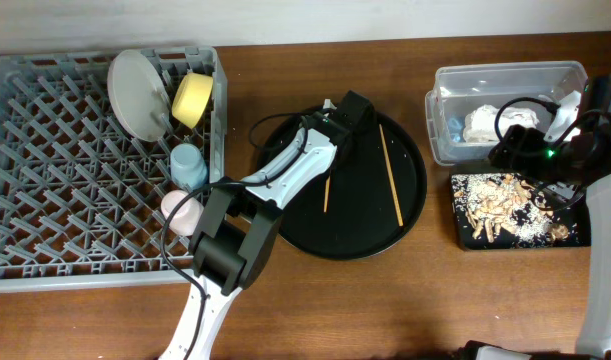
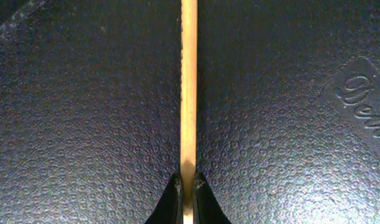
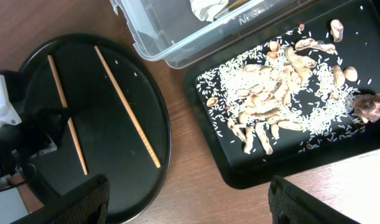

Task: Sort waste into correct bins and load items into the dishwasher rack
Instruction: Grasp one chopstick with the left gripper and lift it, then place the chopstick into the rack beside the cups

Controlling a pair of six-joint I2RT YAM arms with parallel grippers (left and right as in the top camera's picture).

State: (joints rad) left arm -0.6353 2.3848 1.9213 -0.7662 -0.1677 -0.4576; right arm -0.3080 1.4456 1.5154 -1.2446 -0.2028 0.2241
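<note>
The wooden table (image 1: 385,300) is stretching under a pale wall strip (image 1: 385,15), carrying the dishwasher rack (image 1: 45,160) (cut off at left) and a round black tray (image 1: 365,225). On that tray the left gripper (image 2: 188,186) is pinching one chopstick (image 2: 188,74), its top end hiding under the arm (image 1: 285,175) overhead, while the right gripper (image 3: 190,194) is gaping empty

Overhead: bright, even light, sharp; soft shadow along the rack (image 1: 45,180) at its 6 o'clock edge. Left wrist: dim, bluish sheen on tray (image 2: 84,124), chopstick (image 2: 188,93) slightly soft at 12. Right wrist: well lit, clear tub (image 3: 171,31) rim glares at 12, right fingers (image 3: 71,202) blurred at 6.
</note>
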